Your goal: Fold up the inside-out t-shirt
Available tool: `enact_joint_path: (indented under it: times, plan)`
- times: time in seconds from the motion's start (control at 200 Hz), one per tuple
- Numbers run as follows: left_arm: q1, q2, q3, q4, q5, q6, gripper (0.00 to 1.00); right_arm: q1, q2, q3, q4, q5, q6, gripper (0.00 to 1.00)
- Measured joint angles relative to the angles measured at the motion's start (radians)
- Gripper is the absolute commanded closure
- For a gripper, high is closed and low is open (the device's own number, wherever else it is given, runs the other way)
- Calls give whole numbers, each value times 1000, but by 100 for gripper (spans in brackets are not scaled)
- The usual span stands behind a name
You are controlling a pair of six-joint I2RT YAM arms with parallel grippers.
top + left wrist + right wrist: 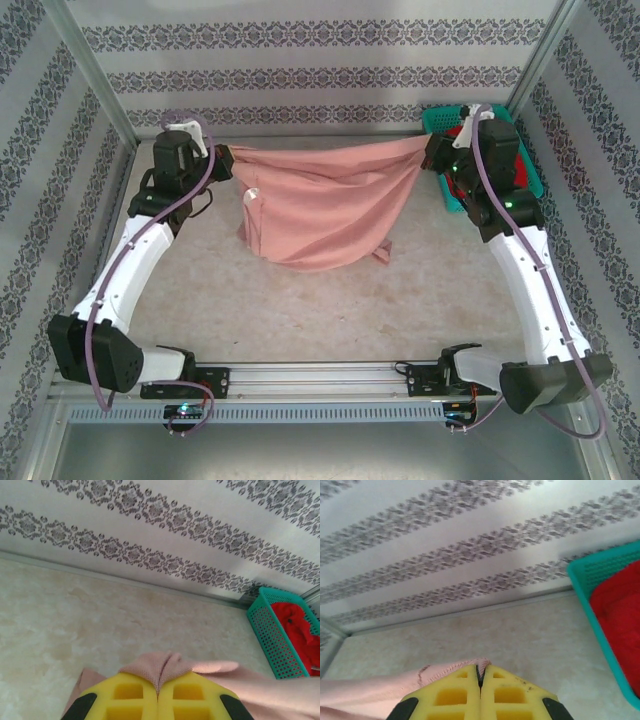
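Slipping out of a pinch is the main risk I see. The dusty salmon-pink, short-sleeved soft cloth t-shirt [320, 205] hangs stretched between the two arms over the far half of the pale, mottled stone-look table [320, 320]. It is caught by only a small bit of fabric at each end. Its middle sags in a deep pouch (whether the lowest fold rests on the tabletop I cannot tell). Pulling the ends further apart could drag the cloth free of one side. Lowering it as it hangs would probably leave the pouch bunched rather than flat. The right end also sits just beside the teal plastic mesh basket [441, 119] holding a bright red garment [300, 625], so a swing that way could snag fabric on its rim.

The left gripper [158, 682] has its yellow fingers pressed together, with a peak of pink weave pushed up between them, so it is clamped on the shirt. The right gripper [480, 672] is likewise closed tight, with a stitched hem of the same cloth coming out at its tips and trailing off to the left.
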Motion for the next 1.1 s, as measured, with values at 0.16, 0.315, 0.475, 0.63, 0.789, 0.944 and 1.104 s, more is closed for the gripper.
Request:
enact_joint_path:
  times: [0.16,0.315,0.475,0.63,0.789,0.944,1.104]
  plan:
    - [-8,-50,170,5,0,0,100,105,17,237,0,-40,-29,100]
    - [-21,-264,208,10,5,0,100,223,-105,335,11,-51,-77,100]
    - [-21,-429,255,-21,3,13,100,270,-264,335,8,-58,-84,100]
    - [-21,-416,347,-87,-44,43,100,271,-324,332,8,-47,-89,100]
    - [-21,-256,346,-141,-110,82,100,271,-264,266,8,85,-145,100]
    - [-11,-7,364,-173,-156,119,100,216,-65,251,55,160,-185,100]
    - [15,242,587,-238,-148,145,100,100,167,353,103,156,-159,100]
